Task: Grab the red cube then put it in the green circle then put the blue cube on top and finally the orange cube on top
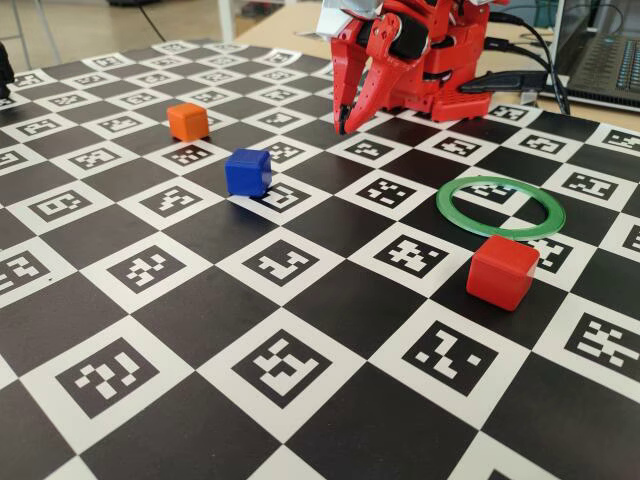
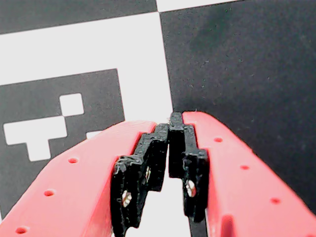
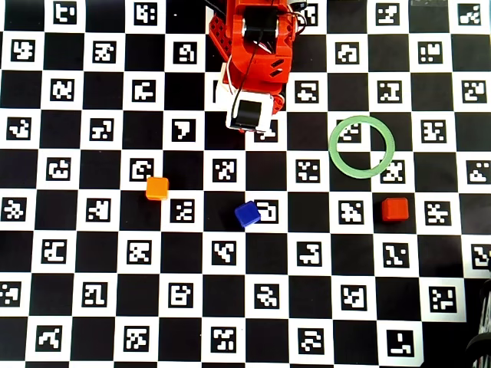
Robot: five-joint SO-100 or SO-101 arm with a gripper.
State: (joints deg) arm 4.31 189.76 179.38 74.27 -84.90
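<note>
The gripper [image 1: 346,128] is folded close to the arm's base at the far edge of the checkered marker board [image 1: 300,400], tips pointing down at the board, jaws closed together and holding nothing, as the wrist view [image 2: 176,118] shows. In the overhead view the red cube [image 3: 396,208] sits square to the grid, just below and right of the green circle [image 3: 337,156], not touching it. The blue cube [image 3: 247,214] is turned diagonally; the orange cube [image 3: 157,188] lies further left
</note>
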